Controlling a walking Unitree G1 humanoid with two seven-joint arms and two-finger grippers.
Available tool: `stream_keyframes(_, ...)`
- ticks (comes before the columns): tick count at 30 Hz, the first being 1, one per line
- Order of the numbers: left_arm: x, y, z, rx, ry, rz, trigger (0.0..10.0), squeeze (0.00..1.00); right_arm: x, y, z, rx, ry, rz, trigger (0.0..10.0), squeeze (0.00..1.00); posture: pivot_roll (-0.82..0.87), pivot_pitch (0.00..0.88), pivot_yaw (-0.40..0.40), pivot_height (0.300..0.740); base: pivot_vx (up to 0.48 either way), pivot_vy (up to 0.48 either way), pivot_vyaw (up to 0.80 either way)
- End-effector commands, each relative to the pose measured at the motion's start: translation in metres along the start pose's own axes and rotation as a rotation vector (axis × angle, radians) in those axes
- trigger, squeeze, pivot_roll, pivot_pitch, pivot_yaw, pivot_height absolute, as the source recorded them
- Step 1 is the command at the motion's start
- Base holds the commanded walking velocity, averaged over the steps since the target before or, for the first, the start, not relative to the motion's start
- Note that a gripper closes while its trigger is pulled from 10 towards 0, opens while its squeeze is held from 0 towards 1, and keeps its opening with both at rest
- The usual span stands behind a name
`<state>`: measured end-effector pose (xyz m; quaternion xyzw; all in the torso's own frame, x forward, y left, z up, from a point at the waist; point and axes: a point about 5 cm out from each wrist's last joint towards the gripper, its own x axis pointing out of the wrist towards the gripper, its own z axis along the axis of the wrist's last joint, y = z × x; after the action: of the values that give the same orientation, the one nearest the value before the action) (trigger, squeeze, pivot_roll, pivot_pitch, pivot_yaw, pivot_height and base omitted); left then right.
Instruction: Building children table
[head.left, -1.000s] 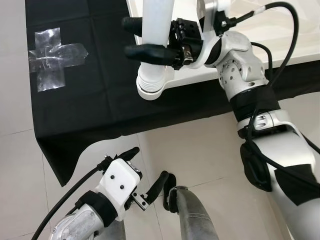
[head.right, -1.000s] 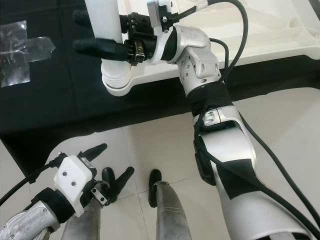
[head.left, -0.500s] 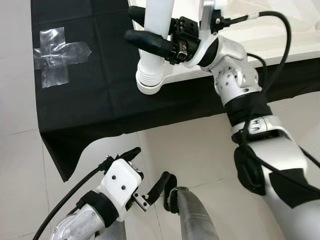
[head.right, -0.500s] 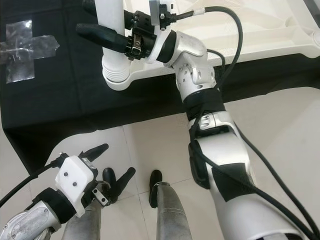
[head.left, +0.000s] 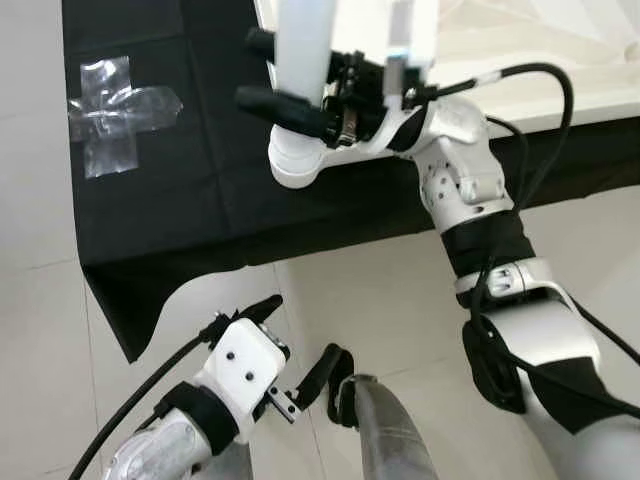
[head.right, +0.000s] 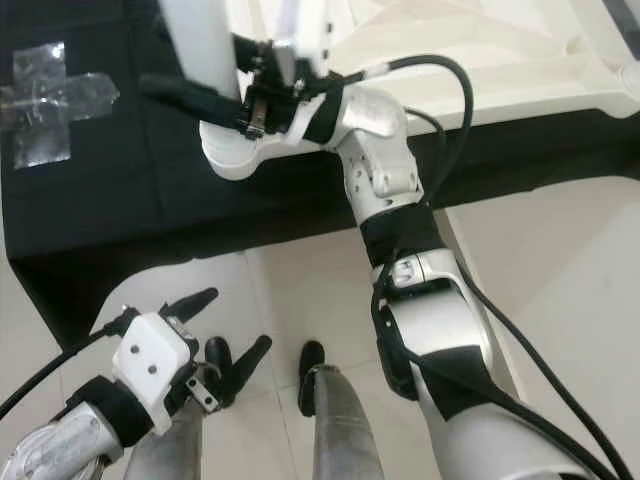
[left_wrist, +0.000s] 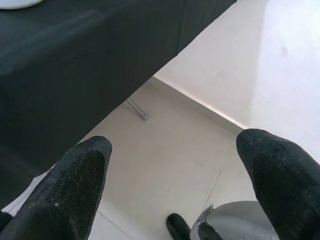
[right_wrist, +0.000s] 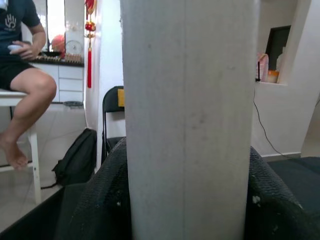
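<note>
One white ribbed-end table leg (head.left: 300, 90), upright.

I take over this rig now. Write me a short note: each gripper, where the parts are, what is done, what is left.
Right gripper: shut on the white table leg, held upright at the tabletop's corner socket, threaded end down.
Left gripper: open, idle, low over the floor tiles.
White tabletop: lying on the cloth.
Done: leg picked up.
Left: fit the leg to the tabletop.

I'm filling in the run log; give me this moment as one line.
right gripper: shut on white table leg, upright at tabletop's corner socket | left gripper: open, idle, low | white tabletop: on cloth
</note>
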<state>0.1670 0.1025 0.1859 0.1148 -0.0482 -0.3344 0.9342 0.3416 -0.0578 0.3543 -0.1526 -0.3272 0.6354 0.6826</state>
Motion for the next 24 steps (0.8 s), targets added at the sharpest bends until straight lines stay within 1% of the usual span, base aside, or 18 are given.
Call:
stream_keyframes(1, -0.002, -0.004, -0.004, -0.02, 0.025, -0.021, 10.0, 0.0, -0.009, 0.012, -0.026, 0.079, 0.106, 0.023, 10.0, 0.0, 0.13, 0.509, -0.077, 0.74, 0.0, 0.0, 0.0)
stream_keyframes(8, -0.001, -0.005, -0.004, -0.02, 0.025, -0.02, 10.0, 0.0, -0.009, 0.011, -0.026, 0.083, 0.104, 0.007, 10.0, 0.0, 0.13, 0.509, -0.079, 0.74, 0.0, 0.0, 0.0)
stream_keyframes(11, -0.001, -0.005, -0.005, -0.019, 0.025, -0.02, 10.0, 0.0, -0.009, 0.01, -0.027, 0.1, 0.097, -0.004, 10.0, 0.0, 0.13, 0.509, -0.079, 0.74, 0.0, 0.0, 0.0)
stream_keyframes(13, -0.002, -0.005, -0.005, -0.019, 0.025, -0.02, 10.0, 0.0, -0.009, 0.008, -0.028, 0.145, 0.073, -0.031, 10.0, 0.0, 0.12, 0.508, -0.079, 0.74, 0.0, 0.0, 0.0)
stream_keyframes(16, -0.001, -0.005, -0.005, -0.02, 0.025, -0.02, 10.0, 0.0, -0.011, 0.001, -0.029, 0.229, 0.023, -0.111, 10.0, 0.0, 0.12, 0.51, -0.082, 0.74, 0.0, 0.0, 0.0)
stream_keyframes(18, -0.001, -0.005, -0.005, -0.021, 0.025, -0.02, 10.0, 0.0, -0.012, -0.001, -0.03, 0.259, -0.006, -0.149, 10.0, 0.0, 0.12, 0.51, -0.082, 0.74, 0.0, 0.0, 0.0)
stream_keyframes(20, -0.001, -0.005, -0.006, -0.022, 0.025, -0.02, 10.0, 0.0, -0.015, -0.003, -0.028, 0.31, -0.079, -0.19, 10.0, 0.0, 0.12, 0.51, -0.083, 0.74, 0.0, 0.0, 0.0)
stream_keyframes(21, -0.001, -0.005, -0.006, -0.021, 0.026, -0.02, 10.0, 0.0, -0.016, -0.003, -0.027, 0.326, -0.101, -0.2, 10.0, 0.0, 0.12, 0.51, -0.083, 0.74, 0.0, 0.0, 0.0)
stream_keyframes(24, -0.002, -0.005, -0.006, -0.021, 0.026, -0.02, 10.0, 0.0, -0.018, -0.002, -0.027, 0.337, -0.12, -0.21, 10.0, 0.0, 0.12, 0.513, -0.079, 0.74, 0.0, 0.0, 0.0)
